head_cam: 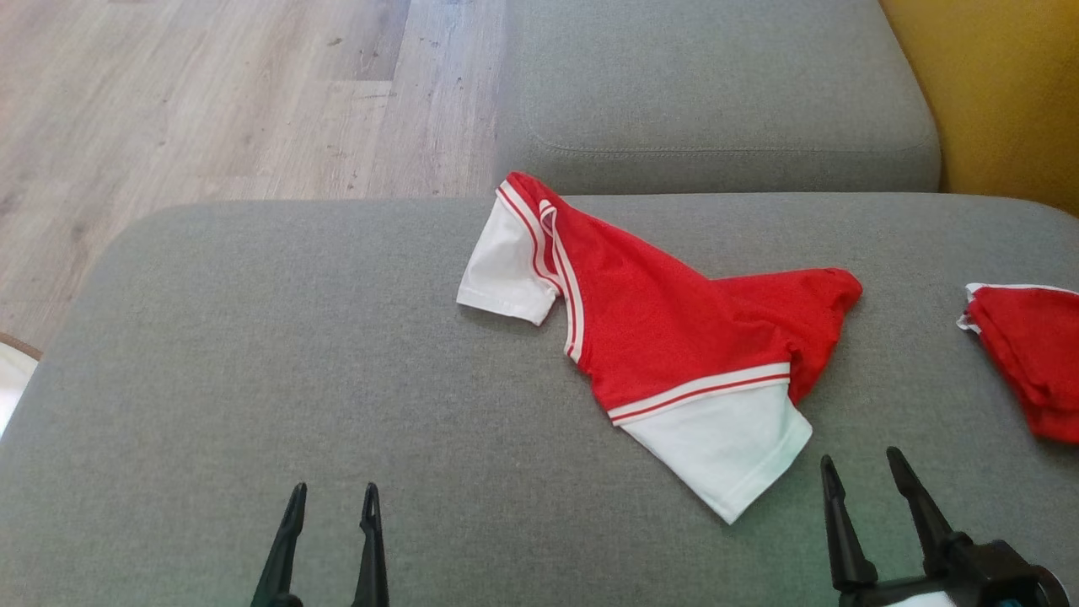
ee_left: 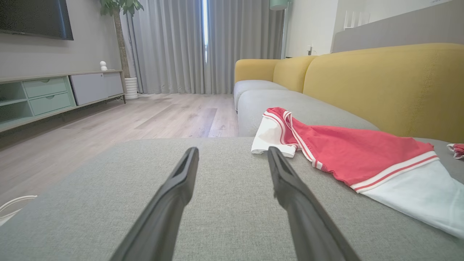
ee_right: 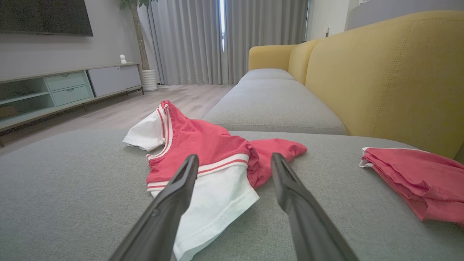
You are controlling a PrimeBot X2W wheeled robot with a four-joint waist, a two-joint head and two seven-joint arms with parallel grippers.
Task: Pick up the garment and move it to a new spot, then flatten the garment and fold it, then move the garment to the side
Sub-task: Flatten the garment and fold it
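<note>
A red garment (head_cam: 666,329) with white sleeves and red-white stripes lies crumpled on the grey sofa seat (head_cam: 295,354), a little right of centre. It also lies right of the fingers in the left wrist view (ee_left: 355,154) and just ahead in the right wrist view (ee_right: 203,145). My left gripper (head_cam: 333,497) stands open at the lower left, well clear of the cloth, with nothing between its fingers (ee_left: 232,152). My right gripper (head_cam: 860,468) stands open at the lower right, close to the white sleeve's near corner, its fingers apart over the bare seat.
A second red piece of cloth (head_cam: 1033,354) lies folded at the seat's right edge (ee_right: 417,174). Another grey cushion (head_cam: 716,93) lies beyond, with the yellow backrest (head_cam: 1003,93) to the right. Wooden floor (head_cam: 211,101) runs past the seat's left side.
</note>
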